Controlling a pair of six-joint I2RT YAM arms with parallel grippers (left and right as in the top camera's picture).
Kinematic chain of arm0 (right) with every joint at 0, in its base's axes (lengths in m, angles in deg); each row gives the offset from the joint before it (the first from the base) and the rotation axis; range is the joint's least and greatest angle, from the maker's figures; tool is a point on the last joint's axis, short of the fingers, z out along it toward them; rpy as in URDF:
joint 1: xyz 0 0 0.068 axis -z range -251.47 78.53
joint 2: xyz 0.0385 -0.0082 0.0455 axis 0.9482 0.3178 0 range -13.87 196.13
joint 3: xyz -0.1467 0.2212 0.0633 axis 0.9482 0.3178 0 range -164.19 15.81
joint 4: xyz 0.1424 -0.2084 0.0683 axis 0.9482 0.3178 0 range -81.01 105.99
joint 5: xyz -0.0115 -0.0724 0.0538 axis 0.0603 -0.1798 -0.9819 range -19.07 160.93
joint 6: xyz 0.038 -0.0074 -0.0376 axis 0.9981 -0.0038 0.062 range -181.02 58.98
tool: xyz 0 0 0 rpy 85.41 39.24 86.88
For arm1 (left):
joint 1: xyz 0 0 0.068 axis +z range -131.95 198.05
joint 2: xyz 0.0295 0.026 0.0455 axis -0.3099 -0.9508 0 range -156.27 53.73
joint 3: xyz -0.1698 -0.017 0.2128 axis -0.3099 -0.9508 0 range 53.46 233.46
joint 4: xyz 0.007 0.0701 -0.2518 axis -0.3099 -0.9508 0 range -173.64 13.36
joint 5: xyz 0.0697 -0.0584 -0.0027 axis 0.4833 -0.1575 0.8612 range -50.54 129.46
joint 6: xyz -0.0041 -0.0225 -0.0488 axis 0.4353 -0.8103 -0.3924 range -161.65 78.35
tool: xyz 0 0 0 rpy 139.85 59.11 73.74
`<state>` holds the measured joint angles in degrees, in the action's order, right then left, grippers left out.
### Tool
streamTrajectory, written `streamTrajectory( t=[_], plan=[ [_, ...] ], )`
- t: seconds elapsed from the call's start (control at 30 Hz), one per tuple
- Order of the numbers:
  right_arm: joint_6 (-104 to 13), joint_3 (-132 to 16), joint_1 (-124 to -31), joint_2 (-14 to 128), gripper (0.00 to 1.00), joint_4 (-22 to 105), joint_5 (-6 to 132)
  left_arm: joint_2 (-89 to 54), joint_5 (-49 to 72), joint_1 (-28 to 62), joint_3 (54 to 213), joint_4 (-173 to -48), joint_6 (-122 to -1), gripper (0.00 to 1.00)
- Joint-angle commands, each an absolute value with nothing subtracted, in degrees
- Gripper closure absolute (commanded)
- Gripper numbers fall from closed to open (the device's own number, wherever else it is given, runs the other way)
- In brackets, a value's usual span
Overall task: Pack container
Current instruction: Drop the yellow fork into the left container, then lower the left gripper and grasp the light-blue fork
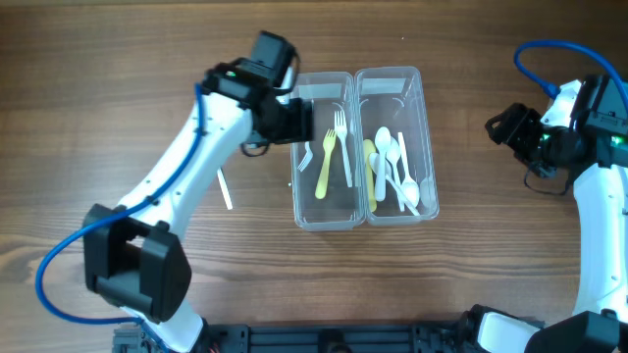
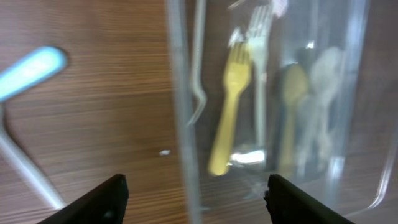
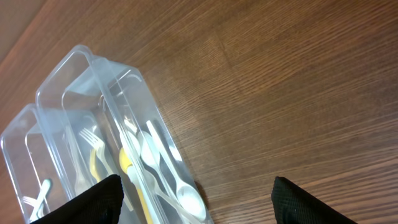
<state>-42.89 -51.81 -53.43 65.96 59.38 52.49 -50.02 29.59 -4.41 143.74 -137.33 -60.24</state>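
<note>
Stray white utensil point(image 1: 225, 188) lies loose mid-worktop, left of the tubs; I judge it next to pack | left gripper point(image 2: 196, 193) spread wide, empty, above the left wall of the fork tub point(image 1: 329, 224), toward the far edge | yellow fork point(image 1: 325, 165) inside | spoon tub point(image 1: 400, 218) alongside, sorted separately | right gripper point(image 3: 196, 183) spread, empty, near the right edge, clear of my working arm.

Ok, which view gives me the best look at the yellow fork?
Overhead. The yellow fork shows whole and sharp there, lying flat in its container. The left wrist view shows it larger, but blurred. The right wrist view catches only a yellow sliver of it behind the container walls.
</note>
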Motion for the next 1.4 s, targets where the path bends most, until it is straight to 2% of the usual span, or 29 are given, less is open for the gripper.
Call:
streamTrajectory(
  t=[0.0, 0.17, 0.33, 0.4, 0.57, 0.83, 1.07, 1.37],
  plan=[
    [-42.9, -51.2, -53.5, 66.6, 0.24, 59.4, 51.6, -48.8, 33.2, 0.8, 143.4, -139.0, -29.6, 0.46],
    [-43.0, -51.2, -53.5, 66.6, 0.23, 59.6, 51.6, -52.5, 33.3, 7.0, 143.4, -137.5, -10.9, 0.43],
    [-43.0, -51.2, -53.5, 66.6, 0.23, 59.8, 51.6, -60.2, 32.9, 9.6, 143.4, -137.6, 3.7, 0.47],
    [-43.0, -51.2, -53.5, 66.6, 0.23, 60.1, 51.6, -62.6, 34.9, 9.6, 143.4, -137.4, 7.6, 0.5],
    [-43.0, -51.2, -53.5, 66.6, 0.24, 60.7, 51.6, -66.5, 42.7, 10.7, 143.4, -137.0, 14.0, 0.48],
    [-43.0, -51.2, -53.5, 66.6, 0.24, 61.6, 51.6, -68.3, 43.2, 12.7, 143.4, -132.7, 19.7, 0.51],
    [-43.0, -51.2, -53.5, 66.6, 0.25, 61.7, 51.6, -68.7, 38.5, 12.4, 143.4, -131.7, 19.4, 0.53],
    [-43.0, -51.2, -53.5, 66.6, 0.24, 61.6, 51.8, -70.7, 38.7, 10.9, 143.4, -133.2, 17.5, 0.54]
  ],
)
